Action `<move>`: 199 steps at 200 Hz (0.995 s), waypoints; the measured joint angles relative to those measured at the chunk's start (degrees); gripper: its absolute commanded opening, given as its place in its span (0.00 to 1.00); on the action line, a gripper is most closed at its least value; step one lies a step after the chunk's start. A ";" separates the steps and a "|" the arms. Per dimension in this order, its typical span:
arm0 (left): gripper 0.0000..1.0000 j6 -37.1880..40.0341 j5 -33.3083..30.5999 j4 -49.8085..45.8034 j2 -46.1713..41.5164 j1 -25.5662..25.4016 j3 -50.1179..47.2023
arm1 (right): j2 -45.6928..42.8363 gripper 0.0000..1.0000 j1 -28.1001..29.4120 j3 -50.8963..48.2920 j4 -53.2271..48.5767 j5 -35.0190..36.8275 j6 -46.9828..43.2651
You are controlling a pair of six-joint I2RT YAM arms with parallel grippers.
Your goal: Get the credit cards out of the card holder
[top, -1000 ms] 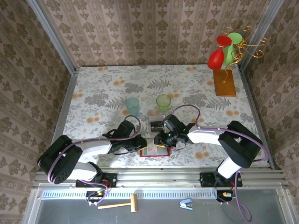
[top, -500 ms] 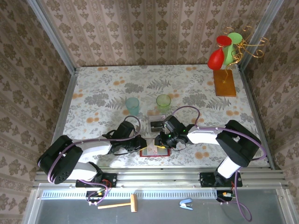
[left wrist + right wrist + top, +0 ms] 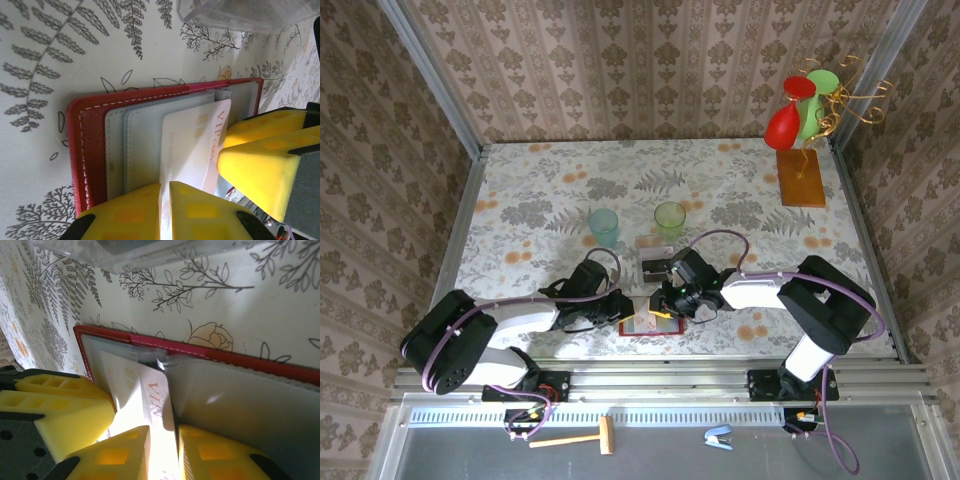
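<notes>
Red card holder (image 3: 87, 145) lies open; I count one white card (image 3: 187, 145) inside, right gripper (image 3: 162, 432) pinching it, left gripper (image 3: 165, 187) pinching the card holder.

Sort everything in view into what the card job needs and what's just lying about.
Job in hand: red card holder, white card sticking out of it, left gripper, right gripper.

Lying about: teal cup, green cup, wooden-based stand, wooden mallet, blue stapler.
</notes>
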 measured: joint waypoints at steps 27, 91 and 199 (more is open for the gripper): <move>0.13 0.00 0.00 0.02 0.00 0.00 -0.02 | -0.02 0.17 -0.02 -0.13 0.11 0.02 0.28; 0.13 -0.02 -0.02 0.04 0.00 0.00 -0.02 | -0.17 0.11 -0.11 -0.61 0.48 -0.15 0.48; 0.15 0.00 0.02 -0.20 -0.26 0.00 -0.02 | -3.72 0.07 -0.63 -1.97 -0.28 -0.13 -0.17</move>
